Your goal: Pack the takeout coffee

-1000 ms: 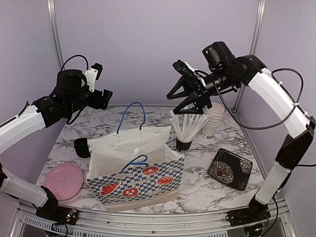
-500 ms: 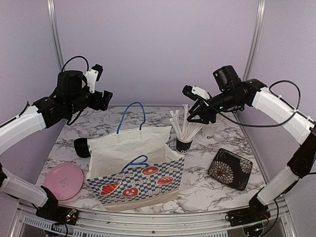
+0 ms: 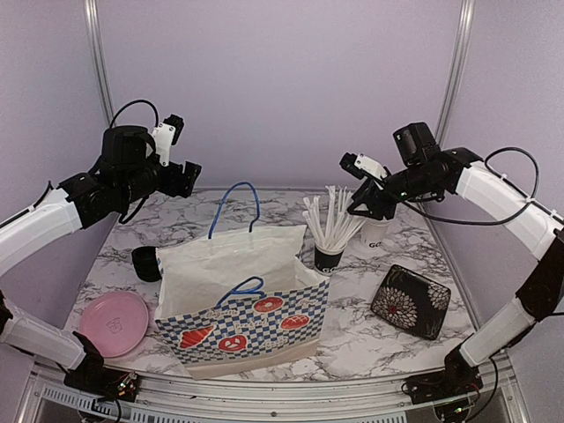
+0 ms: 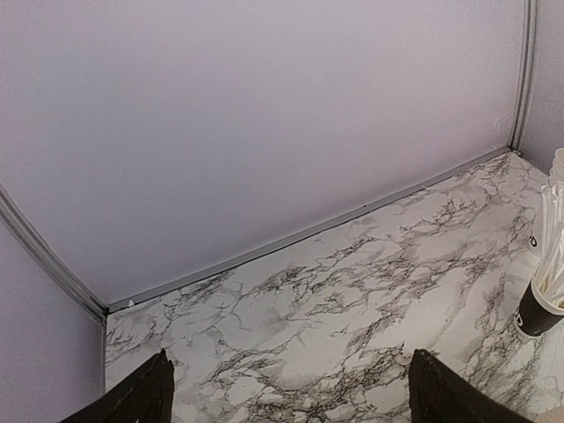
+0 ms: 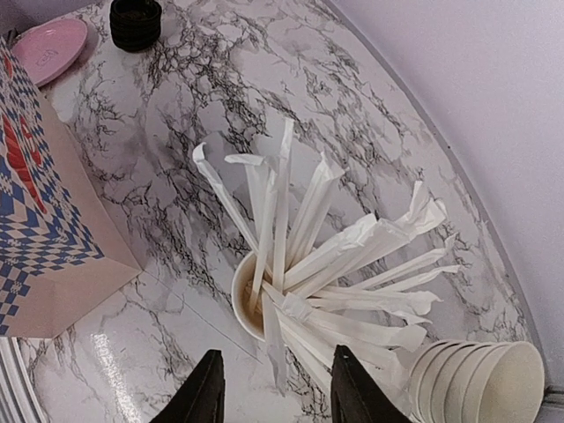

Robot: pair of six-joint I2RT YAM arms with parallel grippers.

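A nested stack of white paper cups (image 3: 379,225) with black lettering stands at the back right, with no lids on them; it also shows in the right wrist view (image 5: 493,381). No lidded cup and no brown carrier is in view. My right gripper (image 3: 363,201) hangs open and empty just above and left of the stack, and over the straw cup in its own view (image 5: 278,397). My left gripper (image 3: 187,174) is raised at the back left, open and empty over bare table (image 4: 295,401).
A checked paper bag (image 3: 242,304) with blue handles stands open at centre front. A small black cup of white straws (image 3: 329,256) is just right of it. Black rings (image 3: 147,263) and a pink plate (image 3: 113,322) lie left. A dark patterned dish (image 3: 410,300) lies right.
My right arm has swung down and to the right, from high over the straws to just above the cup stack. The left arm has not moved.
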